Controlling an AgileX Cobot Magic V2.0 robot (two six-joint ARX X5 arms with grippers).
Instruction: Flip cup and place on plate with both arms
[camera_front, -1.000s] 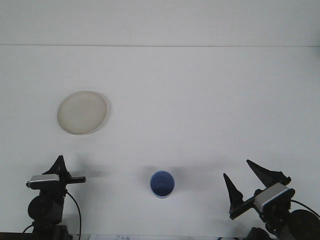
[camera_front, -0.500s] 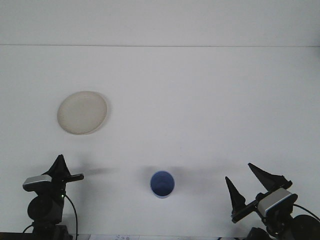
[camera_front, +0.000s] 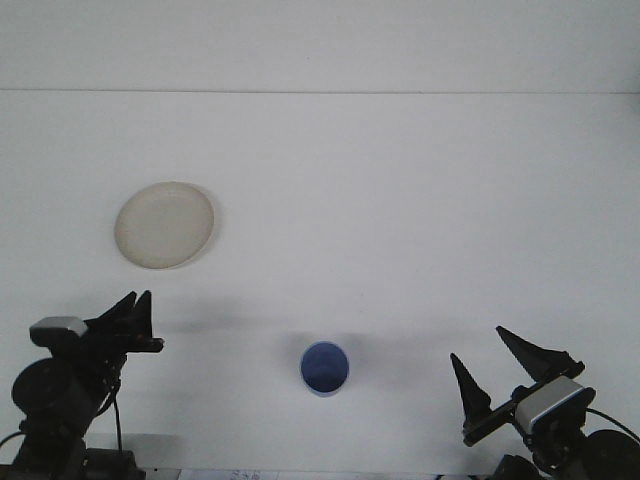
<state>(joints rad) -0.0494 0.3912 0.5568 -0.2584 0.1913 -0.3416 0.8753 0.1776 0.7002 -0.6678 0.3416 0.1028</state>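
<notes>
Nearest the camera, low at both corners of the white table (camera_front: 400, 200): two dark claws, each on its own arm. Left claw (camera_front: 135, 310) at the bottom left, fingers close together with only a thin gap showing between the tips, pointing up and slightly inward, holding nothing. Behind it a round black motor housing and a small grey camera block (camera_front: 58, 326), with a cable drooping below. Right claw (camera_front: 495, 358) at the bottom right, fingers spread wide apart in a clear V, one pointed tip nearer the middle of the table and the other farther out, empty too. Silver-fronted camera block (camera_front: 548, 398) just below its base.

Between the two claws, a little nearer the right one in height but roughly midway across: blue cup (camera_front: 325, 368), standing upright with the mouth facing up, interior visible as a darker blue disc, pale rim at the near edge. Well apart from both claws, touching neither. Soft shadow spreading around it on the table.

Farther out, beyond the left claw and slightly to its inner side: round off-white plate (camera_front: 164, 224), lying flat, nothing on it, well apart from the cup. Beyond the right claw, only bare white surface.

Farthest back, a thin horizontal line running across the full width.
</notes>
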